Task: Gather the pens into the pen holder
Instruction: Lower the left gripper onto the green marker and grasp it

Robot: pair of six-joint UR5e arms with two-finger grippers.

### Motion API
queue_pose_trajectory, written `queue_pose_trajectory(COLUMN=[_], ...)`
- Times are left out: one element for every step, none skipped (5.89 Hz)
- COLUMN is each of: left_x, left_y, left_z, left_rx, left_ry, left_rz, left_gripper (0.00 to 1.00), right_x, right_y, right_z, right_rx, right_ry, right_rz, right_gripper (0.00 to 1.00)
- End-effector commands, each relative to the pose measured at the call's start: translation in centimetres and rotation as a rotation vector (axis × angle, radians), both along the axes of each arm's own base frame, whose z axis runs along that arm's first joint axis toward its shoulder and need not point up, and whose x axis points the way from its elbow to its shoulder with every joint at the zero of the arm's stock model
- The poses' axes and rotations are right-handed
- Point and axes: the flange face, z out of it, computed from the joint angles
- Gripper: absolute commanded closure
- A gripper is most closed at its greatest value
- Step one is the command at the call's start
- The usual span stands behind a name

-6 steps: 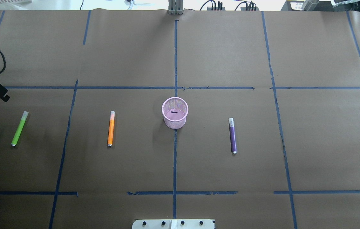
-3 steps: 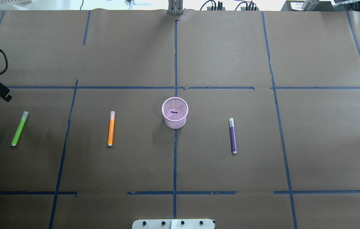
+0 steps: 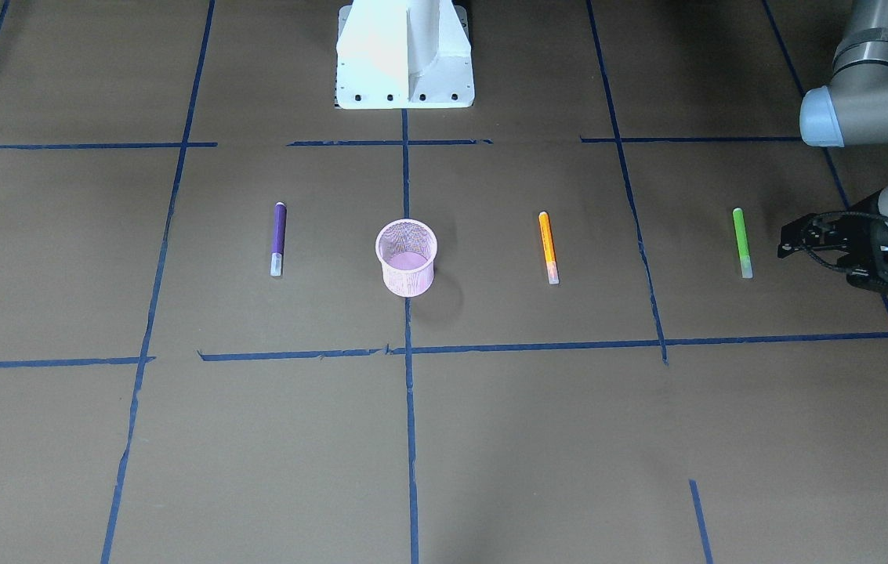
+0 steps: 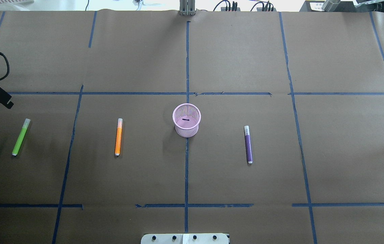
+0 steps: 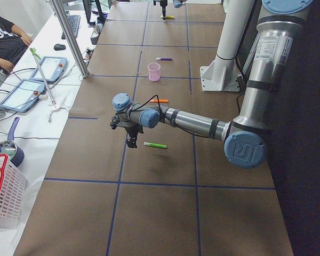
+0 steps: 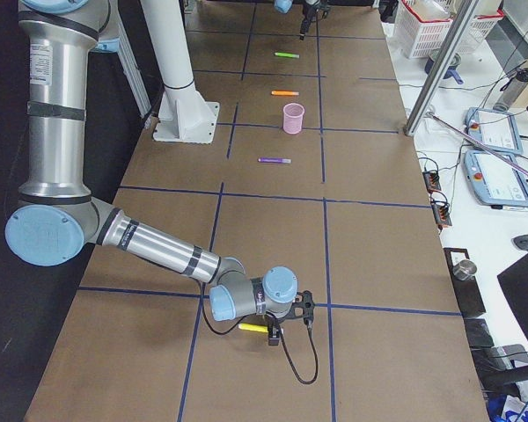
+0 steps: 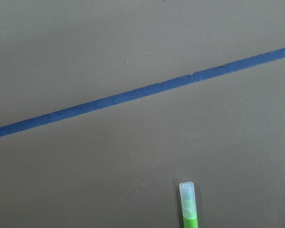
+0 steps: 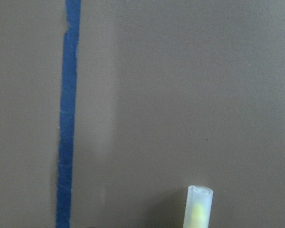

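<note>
**Left gripper [image 4: 6, 102] near the green pen [image 4: 20, 137]; four pens flat on the table [image 4: 246, 57]**

It hangs above the brown paper, near the capped end of the green pen and a little beyond it, on the side away from the robot, not touching it. No view shows whether its fingers are apart or together. Its wrist camera catches only the pen's pale cap at the lower edge, with a blue tape line [image 7: 142, 92] running diagonally beyond.

Right gripper [image 6: 274, 336]: seen from the side cameras at both ends of the table, low over the paper, just beside a yellow pen [image 6: 252, 328]. Finger spacing cannot be told. Its wrist camera shows the yellow pen's pale cap at the lower edge.

Pen holder [image 4: 186, 130]: upright at mid-table, on the centre tape line.

Orange pen [image 4: 118, 137]: flat, on the robot's left of the holder, well apart from it. The green pen lies farther left.

Purple pen [image 4: 248, 145]: flat, on the holder's right, well apart.

These three lie roughly parallel, with their caps pointing away from the robot.
</note>
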Motion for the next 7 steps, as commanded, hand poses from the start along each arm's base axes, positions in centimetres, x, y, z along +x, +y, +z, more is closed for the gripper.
queue_pose_trajectory(left_x=[2.6, 4.5, 6.4, 8.0, 8.2, 8.8, 9.0], left_y=[0.7, 1.2, 1.5, 2.0, 2.0, 2.3, 2.4], left_z=[0.2, 1.6, 3.2, 3.5, 3.0, 3.3, 3.0], left_rx=[-0.031, -0.022, -0.003, 0.013, 0.018, 0.017, 0.020], left_ry=[0.004, -0.004, -0.004, 0.004, 0.009, 0.005, 0.004], left_rz=[-0.012, -0.014, -0.023, -0.029, -0.032, -0.020, -0.020], left_gripper=[0.00, 0.00, 0.00, 0.00, 0.00, 0.00, 0.00], right_x=[0.1, 0.1, 0.1, 0.1, 0.0, 0.0, 0.0], right_y=[-0.1, -0.1, -0.1, -0.1, -0.2, -0.2, -0.2], right_z=[-0.5, -0.8, -0.8, -0.8, -0.9, -0.9, -0.9], right_rx=[0.010, 0.015, 0.015, 0.014, 0.016, 0.015, 0.015], right_ry=[-0.003, -0.004, -0.004, -0.004, -0.004, -0.004, -0.004], right_rz=[0.002, 0.000, 0.000, 0.001, 0.000, 0.001, 0.001], right_gripper=[0.00, 0.00, 0.00, 0.00, 0.00, 0.00, 0.00])
